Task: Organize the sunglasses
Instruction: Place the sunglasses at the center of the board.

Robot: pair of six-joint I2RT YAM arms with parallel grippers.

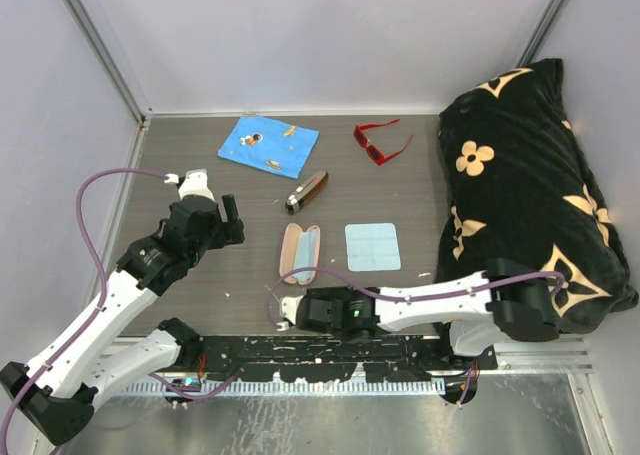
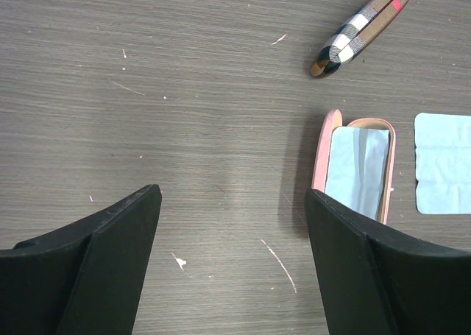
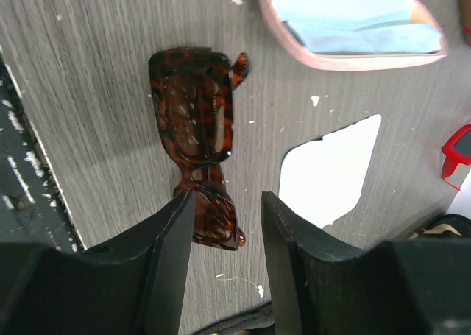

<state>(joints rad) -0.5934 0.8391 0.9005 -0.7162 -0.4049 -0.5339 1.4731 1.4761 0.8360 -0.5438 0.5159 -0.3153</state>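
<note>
right hand (image 3: 228,202) part-spread, pinching nothing, low over brown pair (image 3: 193,114) lying flat at 6 o'clock of open pink case (image 3: 346,61), likely staged for it | red pair (image 1: 380,142) at counter's (image 1: 200,175) 1 o'clock | left hand (image 2: 232,195) spread wide, empty, at case's 9 o'clock

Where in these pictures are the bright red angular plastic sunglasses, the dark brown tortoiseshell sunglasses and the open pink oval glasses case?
bright red angular plastic sunglasses (image 1: 372,152): top external view, front frame.
dark brown tortoiseshell sunglasses (image 3: 195,118): right wrist view, upper lens.
open pink oval glasses case (image 2: 321,154): left wrist view, left pink rim.
</note>
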